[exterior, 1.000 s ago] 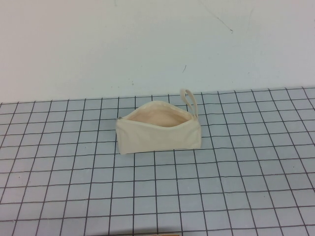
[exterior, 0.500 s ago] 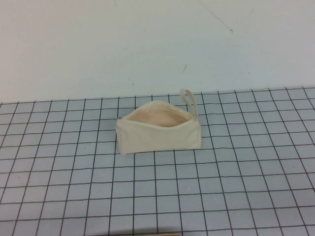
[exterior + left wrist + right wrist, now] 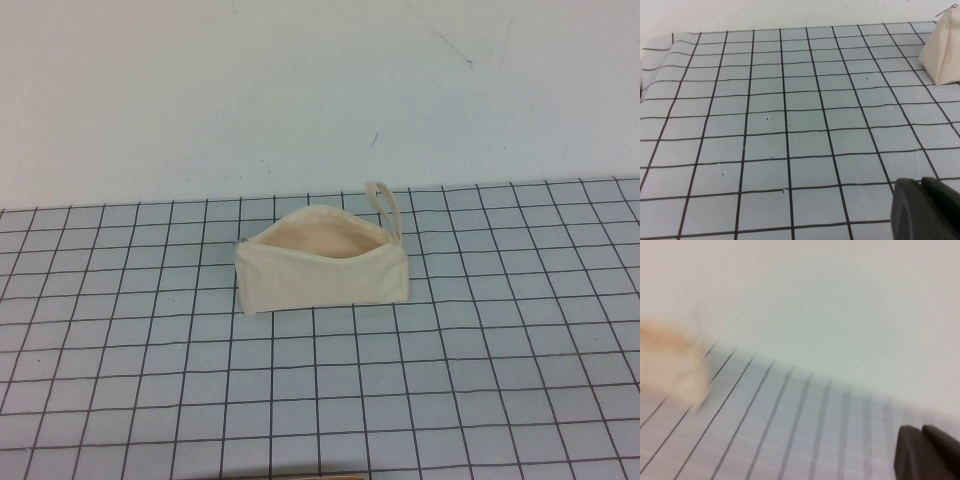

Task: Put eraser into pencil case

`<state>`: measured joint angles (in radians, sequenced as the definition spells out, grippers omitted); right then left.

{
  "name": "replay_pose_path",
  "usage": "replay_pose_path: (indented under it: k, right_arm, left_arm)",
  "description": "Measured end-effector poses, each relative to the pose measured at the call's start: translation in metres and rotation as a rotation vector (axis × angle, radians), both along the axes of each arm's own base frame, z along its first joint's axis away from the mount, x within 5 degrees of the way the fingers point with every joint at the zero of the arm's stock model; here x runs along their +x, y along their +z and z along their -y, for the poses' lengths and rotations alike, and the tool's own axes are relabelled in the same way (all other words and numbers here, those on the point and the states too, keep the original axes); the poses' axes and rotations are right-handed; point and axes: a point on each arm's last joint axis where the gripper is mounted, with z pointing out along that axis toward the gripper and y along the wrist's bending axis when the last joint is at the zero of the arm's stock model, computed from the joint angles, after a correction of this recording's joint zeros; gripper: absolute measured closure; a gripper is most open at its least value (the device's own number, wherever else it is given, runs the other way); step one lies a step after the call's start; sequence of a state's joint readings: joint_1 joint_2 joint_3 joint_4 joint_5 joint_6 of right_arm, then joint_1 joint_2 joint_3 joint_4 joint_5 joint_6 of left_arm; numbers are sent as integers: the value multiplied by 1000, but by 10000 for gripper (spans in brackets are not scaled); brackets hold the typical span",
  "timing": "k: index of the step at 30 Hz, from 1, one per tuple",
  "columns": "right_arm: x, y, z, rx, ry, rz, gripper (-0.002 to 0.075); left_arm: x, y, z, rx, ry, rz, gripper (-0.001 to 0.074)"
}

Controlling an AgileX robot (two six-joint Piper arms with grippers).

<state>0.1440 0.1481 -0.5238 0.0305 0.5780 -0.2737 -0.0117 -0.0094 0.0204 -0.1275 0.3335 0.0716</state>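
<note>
The pencil case [image 3: 322, 262] is a cream canvas pouch standing on the gridded mat near the back wall. Its zip is open, the peach lining shows, and a loop handle sticks up at its right end. One end of it shows in the left wrist view [image 3: 945, 50], and it is a blurred cream-orange shape in the right wrist view [image 3: 670, 365]. The eraser is out of view. My left gripper [image 3: 921, 181] is shut and empty, low over the mat, well away from the pouch. My right gripper [image 3: 921, 429] is shut and empty. Neither gripper shows in the high view.
The grey mat [image 3: 150, 380] with black grid lines covers the table, and a plain white wall [image 3: 200, 90] stands behind it. A thin tan sliver [image 3: 320, 476] lies at the near edge of the high view; I cannot tell what it is.
</note>
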Motion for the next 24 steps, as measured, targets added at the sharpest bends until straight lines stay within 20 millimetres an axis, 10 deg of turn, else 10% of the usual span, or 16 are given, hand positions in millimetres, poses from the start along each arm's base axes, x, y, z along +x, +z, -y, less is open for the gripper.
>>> replay_pose_path:
  k: [9, 24]
  right_arm:
    - [19, -74, 8, 31, -191, 386, 724]
    - [22, -148, 6, -7, -176, -133, 725]
  left_arm:
    - [0, 0, 0, 0, 0, 0, 736]
    - [0, 0, 0, 0, 0, -2, 736]
